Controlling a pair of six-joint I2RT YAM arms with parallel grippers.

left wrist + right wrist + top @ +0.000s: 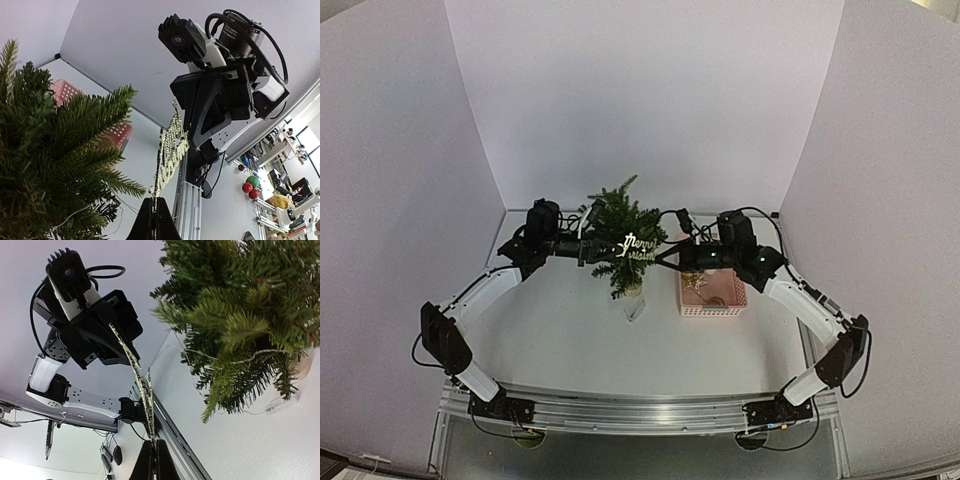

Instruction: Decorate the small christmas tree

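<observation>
Gold glitter sign [638, 247] at frame centre, before the small christmas tree [618, 218], clamped endwise by left gripper [154, 206] and right gripper [154, 447]

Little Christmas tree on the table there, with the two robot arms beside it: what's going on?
Two robot arms are decorating the small christmas tree. The left arm and the right arm hold a glittery Merry Christmas sign between them, each with its jaws shut on one end. The sign is stretched across the near side of the tree at branch height; whether it touches the branches I cannot tell. A pink basket sits on the table just right of the tree.
</observation>
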